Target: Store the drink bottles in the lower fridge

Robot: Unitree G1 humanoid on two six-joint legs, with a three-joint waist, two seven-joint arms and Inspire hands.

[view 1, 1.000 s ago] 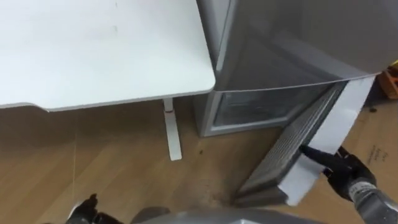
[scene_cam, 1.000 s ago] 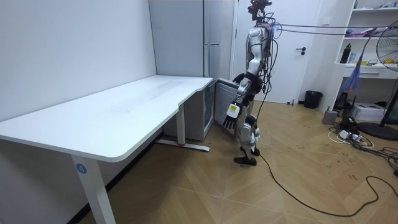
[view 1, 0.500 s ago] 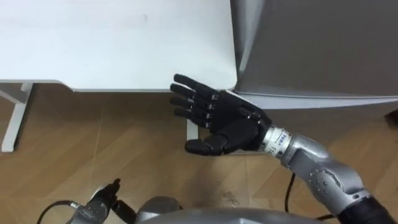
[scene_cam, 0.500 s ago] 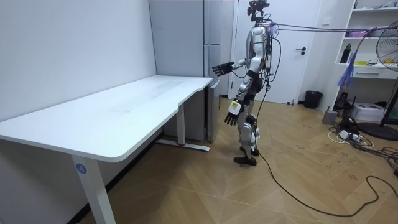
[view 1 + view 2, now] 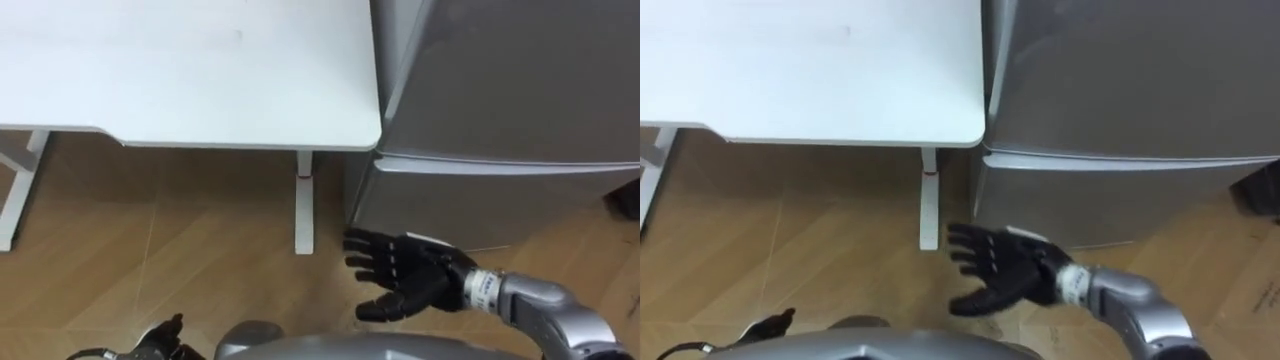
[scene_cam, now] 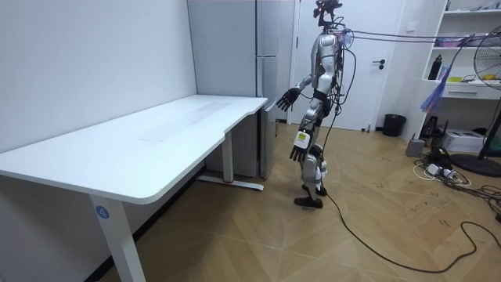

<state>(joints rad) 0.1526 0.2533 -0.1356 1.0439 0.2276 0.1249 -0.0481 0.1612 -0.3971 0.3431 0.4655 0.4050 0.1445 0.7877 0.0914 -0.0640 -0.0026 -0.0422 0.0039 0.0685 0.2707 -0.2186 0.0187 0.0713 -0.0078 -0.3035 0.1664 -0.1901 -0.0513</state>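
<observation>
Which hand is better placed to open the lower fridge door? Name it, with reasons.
Right. The right hand, open, hovers before the shut lower fridge door; the left hand hangs low, farther from it.

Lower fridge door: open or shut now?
Shut. The lower fridge door sits flush beneath the upper door, with no interior showing. The right hand, fingers spread, hovers in front of it.

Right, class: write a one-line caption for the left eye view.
Open right robot hand held before the fridge's shut lower door, beside a white table; left robot hand low.
</observation>
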